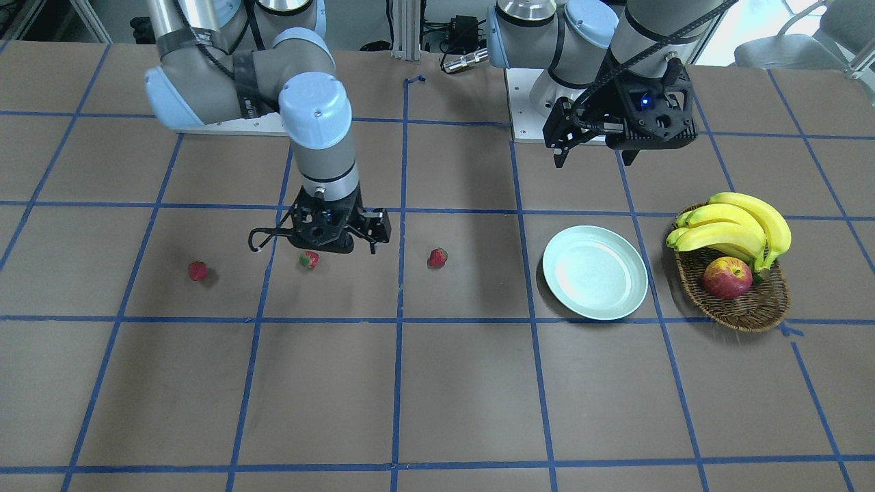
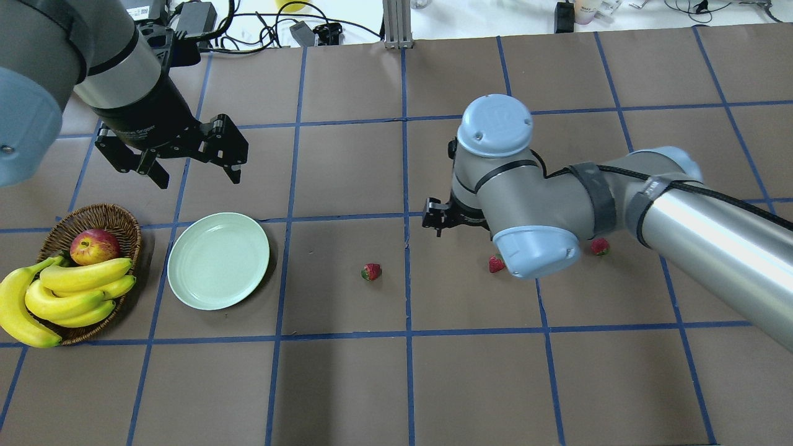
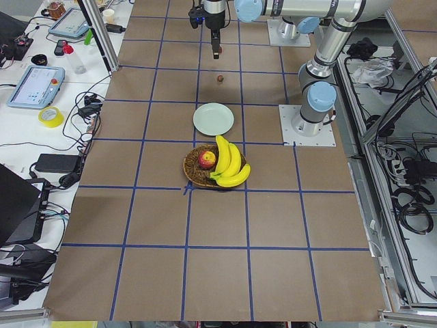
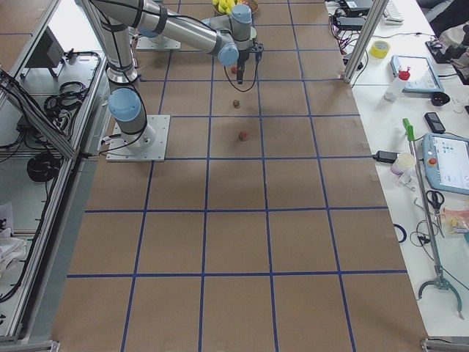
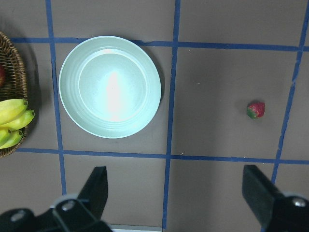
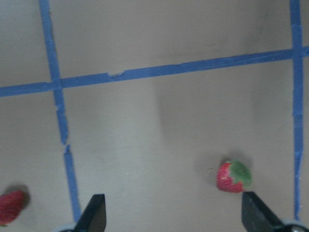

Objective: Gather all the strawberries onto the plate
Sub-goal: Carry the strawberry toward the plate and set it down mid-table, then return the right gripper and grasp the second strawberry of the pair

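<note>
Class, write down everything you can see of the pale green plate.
The plate is round, shallow and pale mint green, with a plain smooth rim and a glossy surface. It lies flat on the brown table, empty, beside but apart from the wicker basket. Its edge away from the robot overlaps a blue tape line.

Three red strawberries (image 1: 437,257) in a row; pale-green plate (image 1: 595,273) nearby

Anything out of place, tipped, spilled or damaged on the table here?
Nothing stands out. Three small red strawberries lie loose on the brown table, outside the empty round pale-green plate, so collection is not yet done. The yellow bananas and red apple sit intact in the oval wicker basket.
</note>
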`<state>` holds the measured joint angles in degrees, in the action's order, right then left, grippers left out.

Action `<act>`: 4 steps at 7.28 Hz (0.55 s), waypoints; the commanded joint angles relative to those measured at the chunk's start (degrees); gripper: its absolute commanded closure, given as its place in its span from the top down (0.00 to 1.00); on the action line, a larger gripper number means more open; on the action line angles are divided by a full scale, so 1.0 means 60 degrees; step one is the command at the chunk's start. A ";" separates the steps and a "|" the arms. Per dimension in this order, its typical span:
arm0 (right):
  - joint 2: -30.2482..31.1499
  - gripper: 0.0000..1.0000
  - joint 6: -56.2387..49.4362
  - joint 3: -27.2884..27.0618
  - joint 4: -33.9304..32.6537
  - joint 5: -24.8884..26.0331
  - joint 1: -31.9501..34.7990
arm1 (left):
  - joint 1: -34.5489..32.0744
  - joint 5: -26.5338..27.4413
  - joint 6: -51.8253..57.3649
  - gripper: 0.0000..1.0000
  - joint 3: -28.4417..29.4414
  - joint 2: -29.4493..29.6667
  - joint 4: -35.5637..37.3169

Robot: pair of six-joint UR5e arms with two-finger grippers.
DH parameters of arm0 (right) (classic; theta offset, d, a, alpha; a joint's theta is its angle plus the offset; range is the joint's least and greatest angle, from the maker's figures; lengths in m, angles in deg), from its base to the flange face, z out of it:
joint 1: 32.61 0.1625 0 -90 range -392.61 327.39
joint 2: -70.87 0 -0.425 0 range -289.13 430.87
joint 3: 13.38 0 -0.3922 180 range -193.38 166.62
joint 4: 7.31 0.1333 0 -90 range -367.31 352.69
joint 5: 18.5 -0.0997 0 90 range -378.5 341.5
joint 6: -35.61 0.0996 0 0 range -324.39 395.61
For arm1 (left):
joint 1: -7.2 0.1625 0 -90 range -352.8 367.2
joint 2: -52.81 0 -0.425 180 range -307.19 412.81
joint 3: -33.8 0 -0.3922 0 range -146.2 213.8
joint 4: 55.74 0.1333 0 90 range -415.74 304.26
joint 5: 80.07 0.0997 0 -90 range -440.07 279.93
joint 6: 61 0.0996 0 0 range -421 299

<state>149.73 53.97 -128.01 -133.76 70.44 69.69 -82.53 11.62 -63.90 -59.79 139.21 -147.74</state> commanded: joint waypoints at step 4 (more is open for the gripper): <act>-0.0238 0.51 -0.0804 -0.2092 -0.2391 -0.0146 -0.0848 | 0.0000 -0.0004 -0.0014 1.00 -0.0016 0.0029 -0.0018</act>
<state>148.62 49.21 -139.99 -147.38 69.63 64.68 -82.53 11.60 -63.95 -59.87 139.37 -147.78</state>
